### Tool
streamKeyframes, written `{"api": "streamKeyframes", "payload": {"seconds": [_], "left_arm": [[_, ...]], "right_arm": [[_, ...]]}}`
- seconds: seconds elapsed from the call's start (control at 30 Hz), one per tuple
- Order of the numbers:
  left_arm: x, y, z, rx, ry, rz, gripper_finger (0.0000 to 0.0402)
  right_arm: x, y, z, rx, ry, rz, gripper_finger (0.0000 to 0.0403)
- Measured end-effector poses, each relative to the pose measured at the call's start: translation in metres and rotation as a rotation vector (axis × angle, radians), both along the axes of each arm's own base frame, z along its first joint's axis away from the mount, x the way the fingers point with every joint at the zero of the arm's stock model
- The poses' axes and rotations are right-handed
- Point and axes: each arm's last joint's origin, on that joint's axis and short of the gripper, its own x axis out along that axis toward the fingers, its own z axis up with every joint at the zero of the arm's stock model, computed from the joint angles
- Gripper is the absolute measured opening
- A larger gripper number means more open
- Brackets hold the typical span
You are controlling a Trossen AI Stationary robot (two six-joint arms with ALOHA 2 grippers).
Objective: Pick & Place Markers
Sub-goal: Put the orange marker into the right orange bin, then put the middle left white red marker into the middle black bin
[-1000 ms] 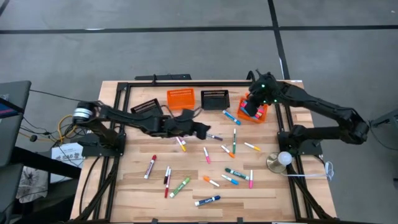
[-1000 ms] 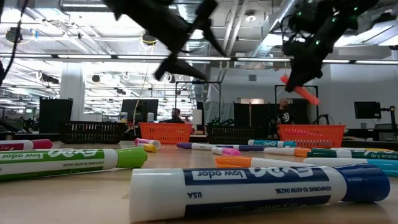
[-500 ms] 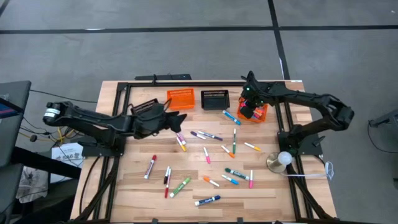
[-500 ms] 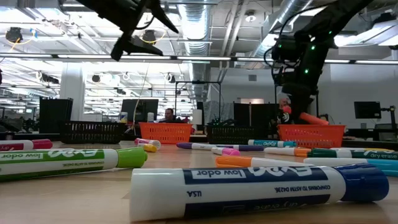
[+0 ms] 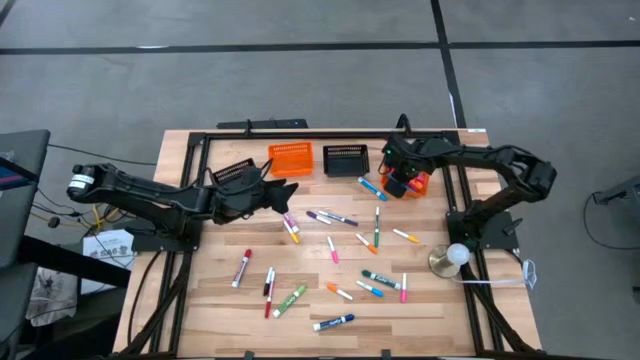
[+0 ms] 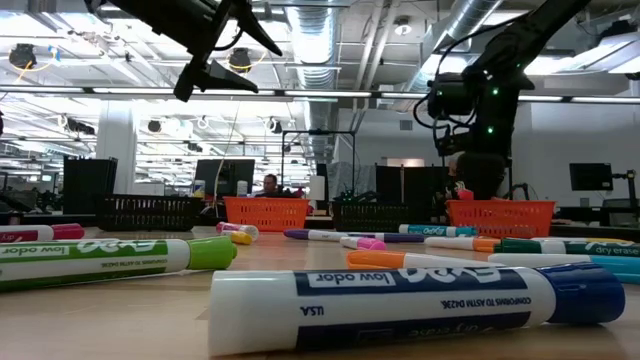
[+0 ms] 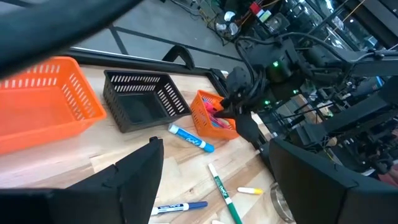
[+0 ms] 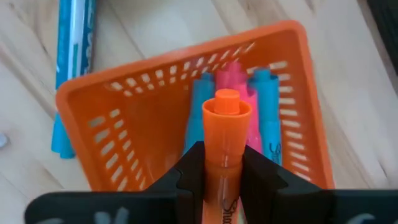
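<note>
Right gripper (image 8: pixel 222 171) is clamped on an orange marker (image 8: pixel 225 134), held cap-forward just above the small orange basket (image 8: pixel 118 130) at the right rear of the worktop (image 5: pixel 300 320). The step in hand looks like the drop into that basket, which already holds pink (image 8: pixel 239 81) and blue markers (image 8: pixel 268 118). The next move, as I judge it, calls for lowering the marker a little and letting go, keeping it inside the basket's rim.

Left gripper (image 5: pixel 283 189) hangs above the worktop near the black basket (image 5: pixel 237 172) at the left rear, fingers spread and carrying nothing. It seems to wait, or to be turning toward its next pick.

Most of the markers (image 5: pixel 335 250) lie loose across the middle and front of the worktop, well apart from both arms. Open room is generous there. It is tighter at the rear, where the large orange basket (image 5: pixel 290 157) and a second black basket (image 5: pixel 346 159) stand in a row, with a blue marker (image 5: pixel 372 188) lying just beside the right arm's basket. A dome-shaped object (image 5: pixel 451 258) sits near the worktop's right edge.
</note>
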Motion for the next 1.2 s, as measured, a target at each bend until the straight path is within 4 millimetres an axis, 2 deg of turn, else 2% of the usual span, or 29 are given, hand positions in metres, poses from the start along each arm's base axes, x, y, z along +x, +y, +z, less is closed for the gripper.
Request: {"api": "streamKeyframes", "payload": {"seconds": [0.23,0.6,0.9,1.2], "left_arm": [[0.0,0.0,0.0,0.0,0.0,0.0,0.029],[0.0,0.0,0.0,0.0,-0.001,0.0,0.029],[0.0,0.0,0.0,-0.002,-0.001,-0.006,0.029],[0.0,0.0,0.0,-0.002,-0.001,-0.007,0.029]], "right_arm": [[0.0,0.004,0.002,0.0,0.009,0.019,0.009],[-0.006,0.007,0.016,-0.044,-0.025,0.014,0.0171],[-0.026,0.02,0.055,-0.114,-0.172,-0.043,0.017],[-0.058,0.049,0.107,-0.093,-0.579,-0.062,0.0157]]}}
